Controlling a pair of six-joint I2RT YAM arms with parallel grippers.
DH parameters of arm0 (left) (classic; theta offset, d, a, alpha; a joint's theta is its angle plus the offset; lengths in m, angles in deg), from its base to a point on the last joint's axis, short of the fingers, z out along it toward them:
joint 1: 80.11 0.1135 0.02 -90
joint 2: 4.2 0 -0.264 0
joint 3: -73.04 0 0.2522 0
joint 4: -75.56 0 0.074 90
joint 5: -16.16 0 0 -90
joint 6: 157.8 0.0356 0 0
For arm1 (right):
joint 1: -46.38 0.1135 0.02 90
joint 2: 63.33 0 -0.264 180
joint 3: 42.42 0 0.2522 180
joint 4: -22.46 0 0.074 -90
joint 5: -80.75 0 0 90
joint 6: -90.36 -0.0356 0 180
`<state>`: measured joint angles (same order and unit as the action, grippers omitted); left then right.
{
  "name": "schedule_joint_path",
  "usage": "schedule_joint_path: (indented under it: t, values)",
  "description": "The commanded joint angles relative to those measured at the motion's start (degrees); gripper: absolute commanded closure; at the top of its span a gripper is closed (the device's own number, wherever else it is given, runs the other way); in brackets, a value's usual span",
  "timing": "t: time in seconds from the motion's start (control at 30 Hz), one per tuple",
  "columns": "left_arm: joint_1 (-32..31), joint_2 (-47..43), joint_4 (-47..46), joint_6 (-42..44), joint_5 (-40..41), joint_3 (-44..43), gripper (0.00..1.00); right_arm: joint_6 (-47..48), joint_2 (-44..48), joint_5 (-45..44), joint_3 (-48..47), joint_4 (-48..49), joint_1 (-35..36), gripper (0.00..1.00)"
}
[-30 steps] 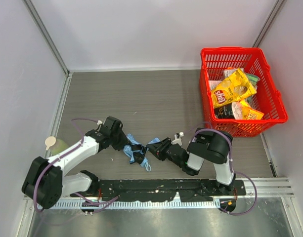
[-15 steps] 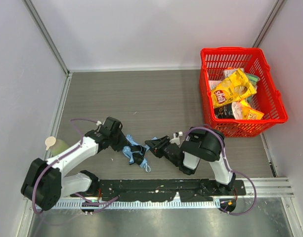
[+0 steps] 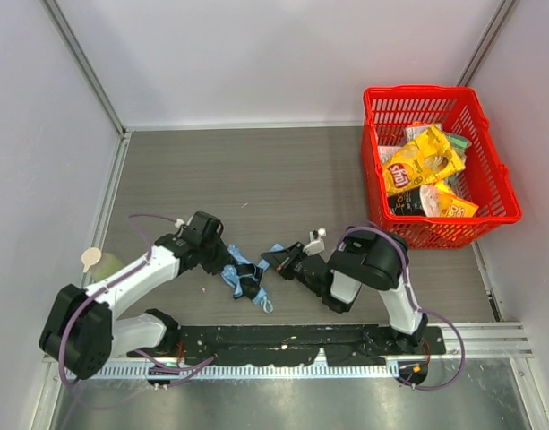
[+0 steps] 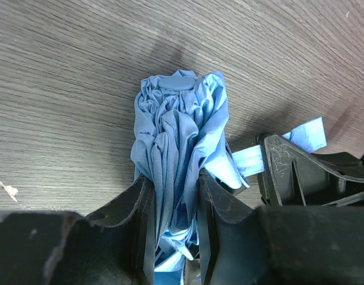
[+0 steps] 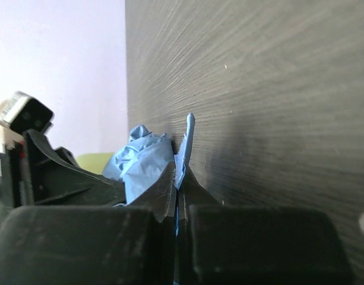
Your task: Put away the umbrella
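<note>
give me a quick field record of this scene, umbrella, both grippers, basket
task item: light sky-blue fabric compact umbrella, bunched, lying on the grey wooden table
left gripper: shut around its fabric bundle
right gripper: shut on its thin blue strap
container: red plastic basket, far right of table, holding snack packets
stage: umbrella not yet put away

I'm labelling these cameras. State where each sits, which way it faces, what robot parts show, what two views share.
Top external: above and behind the arms, looking down on the grey wooden table, red plastic basket, both arms.
Left wrist: on the left arm, looking down past the left gripper clamping the light sky-blue fabric umbrella.
Right wrist: low, looking along the table; right gripper shut on the umbrella.
Shared: both wrist views show the umbrella and the other gripper.
</note>
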<state>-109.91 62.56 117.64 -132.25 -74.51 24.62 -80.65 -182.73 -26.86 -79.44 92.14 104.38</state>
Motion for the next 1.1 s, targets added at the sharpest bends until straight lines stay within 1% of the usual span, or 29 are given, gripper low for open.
schedule_joint_path:
  t: [0.0,0.07,0.13,0.27,0.33,0.4,0.5,0.57,0.73,0.93,1.07]
  values:
    - [-0.5,3.1,8.4,2.0,5.2,0.3,1.00,22.8,4.9,1.6,-1.0,11.0,-3.3,0.99]
    - [-0.6,5.0,8.0,1.8,4.6,0.0,1.00,27.4,7.7,5.5,-3.4,10.2,-4.2,0.99]
    - [-1.1,6.6,8.0,1.9,4.7,-0.6,1.00,29.1,9.8,8.5,-5.6,9.0,-5.1,0.99]
    - [-3.4,8.7,8.7,2.4,5.1,-1.6,1.00,27.8,12.9,12.7,-9.3,8.1,-6.9,0.99]
    - [-5.1,9.9,9.5,3.2,6.6,-2.6,1.00,27.1,13.5,12.8,-11.4,8.0,-7.1,0.99]
    - [-5.2,11.9,9.7,4.1,6.6,-2.9,1.00,26.1,13.0,13.6,-14.1,9.4,-7.5,0.99]
    - [-5.3,14.4,8.5,4.4,4.3,-1.8,1.00,26.4,13.2,13.7,-14.9,12.1,-7.9,0.99]
    - [-5.3,15.1,9.2,4.9,3.6,-2.2,1.00,27.0,14.0,14.1,-14.9,12.2,-8.5,0.99]
    - [-5.6,18.6,11.8,7.7,3.4,-3.9,1.00,27.6,18.0,14.6,-15.6,12.3,-10.1,0.99]
    - [-7.0,22.3,14.6,8.4,4.4,-7.0,1.00,26.8,19.5,16.1,-18.7,12.1,-12.7,0.99]
    - [-7.0,24.1,15.4,9.1,4.2,-8.1,1.00,28.2,21.0,16.7,-17.9,12.2,-13.6,0.99]
